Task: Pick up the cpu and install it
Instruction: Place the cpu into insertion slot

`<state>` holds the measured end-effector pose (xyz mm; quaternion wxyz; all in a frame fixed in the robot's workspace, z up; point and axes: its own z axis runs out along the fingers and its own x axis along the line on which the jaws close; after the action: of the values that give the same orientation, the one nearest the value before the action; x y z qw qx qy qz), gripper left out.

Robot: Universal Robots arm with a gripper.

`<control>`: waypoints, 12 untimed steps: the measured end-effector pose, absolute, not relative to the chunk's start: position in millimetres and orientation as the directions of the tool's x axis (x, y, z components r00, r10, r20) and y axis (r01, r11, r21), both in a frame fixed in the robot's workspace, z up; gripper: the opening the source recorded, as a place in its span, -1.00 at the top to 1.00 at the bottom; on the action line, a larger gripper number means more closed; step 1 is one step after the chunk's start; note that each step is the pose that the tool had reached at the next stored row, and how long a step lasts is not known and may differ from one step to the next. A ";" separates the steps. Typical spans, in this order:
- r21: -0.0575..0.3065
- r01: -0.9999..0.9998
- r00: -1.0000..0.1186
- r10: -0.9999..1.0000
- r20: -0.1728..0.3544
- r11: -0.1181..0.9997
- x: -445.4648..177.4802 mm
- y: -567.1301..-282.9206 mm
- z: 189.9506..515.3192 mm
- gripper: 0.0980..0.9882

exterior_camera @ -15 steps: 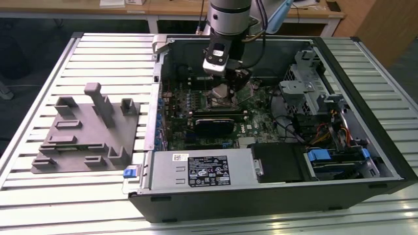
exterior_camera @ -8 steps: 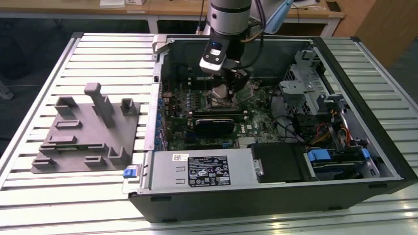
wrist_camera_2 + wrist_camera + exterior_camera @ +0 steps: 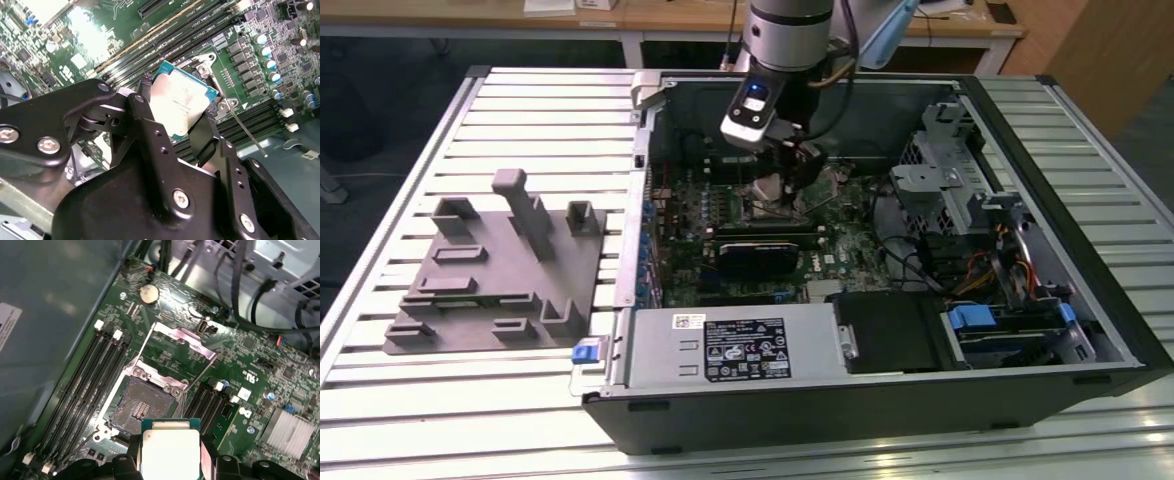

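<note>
I hold the small flat square cpu with its shiny silver-grey metal top (image 3: 170, 450) in my black metal gripper (image 3: 176, 111); my two fingers (image 3: 149, 117) are closed on its opposite edges, which I judge keeps the underside free to meet the contacts. The cpu hangs just above the square metal-framed socket with a dark centre (image 3: 141, 407), apart from it and not seated; it looks roughly level with the socket, but turned from its frame so the corners do not line up yet. On the socket's far side the silver hinged retaining plate (image 3: 182, 337) stands swung open, so the socket's dark centre lies bare. Around the socket spreads the green circuit board (image 3: 260, 365), lying flat inside the black open computer case (image 3: 881, 410); hence my arm reaches straight down over the socket.
</note>
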<state>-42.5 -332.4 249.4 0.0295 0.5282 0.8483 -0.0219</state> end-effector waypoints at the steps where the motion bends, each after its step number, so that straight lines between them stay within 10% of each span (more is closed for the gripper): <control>1: -0.007 0.902 -0.431 0.899 -0.074 0.431 -42.5 -332.4 249.4 0.00; 12: -0.011 0.946 -0.324 0.942 -0.085 0.324 -42.5 -332.4 249.5 0.00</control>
<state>-42.5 -332.4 249.5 0.0314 0.5806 0.8131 -0.0291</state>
